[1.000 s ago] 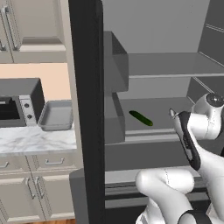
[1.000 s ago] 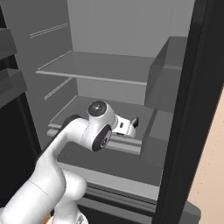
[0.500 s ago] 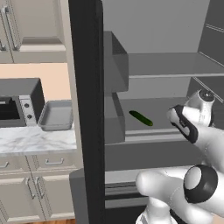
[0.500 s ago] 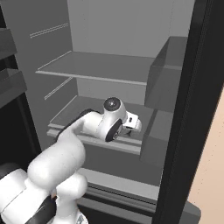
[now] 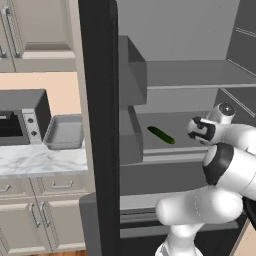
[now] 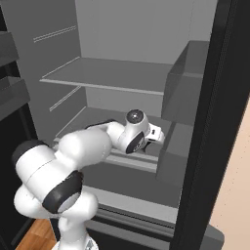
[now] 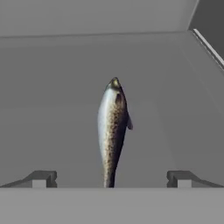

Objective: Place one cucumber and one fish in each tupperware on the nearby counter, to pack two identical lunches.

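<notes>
At the far left of the left base view, a grey tray-like tupperware [image 5: 64, 132] with a flared rim is seen on the marbled counter [image 5: 35, 160], just beside a dark toaster oven [image 5: 22, 120]. To the right of it, past the black fridge door [image 5: 98, 125], a smooth dark-green oblong cucumber [image 5: 161, 135] lies on the fridge's matt grey lower shelf [image 5: 185, 125], slantwise to the shelf's front edge. Further right on that shelf the gripper [image 5: 195, 129] is reached in, its jaws spread to their widest and nothing held. In the hand view, a pale silvery fish [image 7: 113, 131] with a speckled back is seen lying on the shelf straight ahead of the gripper [image 7: 112, 178], centred between the two fingertips [image 7: 41, 178]. Its long axis runs along the line of approach, tail nearest and head away, so the slim tapered body is judged well set for a closing across its width once the jaws are advanced over it.
</notes>
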You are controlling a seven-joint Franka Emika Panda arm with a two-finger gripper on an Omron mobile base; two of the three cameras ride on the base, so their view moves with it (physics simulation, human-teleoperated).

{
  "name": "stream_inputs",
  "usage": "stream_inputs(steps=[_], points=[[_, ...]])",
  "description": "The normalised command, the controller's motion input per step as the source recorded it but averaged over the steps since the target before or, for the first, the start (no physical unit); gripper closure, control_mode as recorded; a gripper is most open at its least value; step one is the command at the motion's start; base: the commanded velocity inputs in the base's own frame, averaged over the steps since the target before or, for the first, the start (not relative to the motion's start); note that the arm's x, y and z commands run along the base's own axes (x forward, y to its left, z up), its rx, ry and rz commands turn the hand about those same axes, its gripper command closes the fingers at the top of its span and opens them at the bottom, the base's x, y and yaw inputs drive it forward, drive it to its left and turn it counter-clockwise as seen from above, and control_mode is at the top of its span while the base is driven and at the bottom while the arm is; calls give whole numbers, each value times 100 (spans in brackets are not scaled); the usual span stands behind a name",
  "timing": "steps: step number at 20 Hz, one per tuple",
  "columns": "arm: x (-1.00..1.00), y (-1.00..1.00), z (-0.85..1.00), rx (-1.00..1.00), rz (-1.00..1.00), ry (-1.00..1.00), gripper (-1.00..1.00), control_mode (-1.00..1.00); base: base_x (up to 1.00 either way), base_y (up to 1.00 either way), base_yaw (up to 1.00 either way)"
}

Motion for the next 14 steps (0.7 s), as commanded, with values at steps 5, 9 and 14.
stream_inputs(steps=[5,9,14], points=[[46,-19,-26,0,0,0,-100,-100,0,0,0],[33,-2,-27,0,0,0,-100,-100,0,0,0],[25,0,-26,0,0,0,-100,-100,0,0,0]])
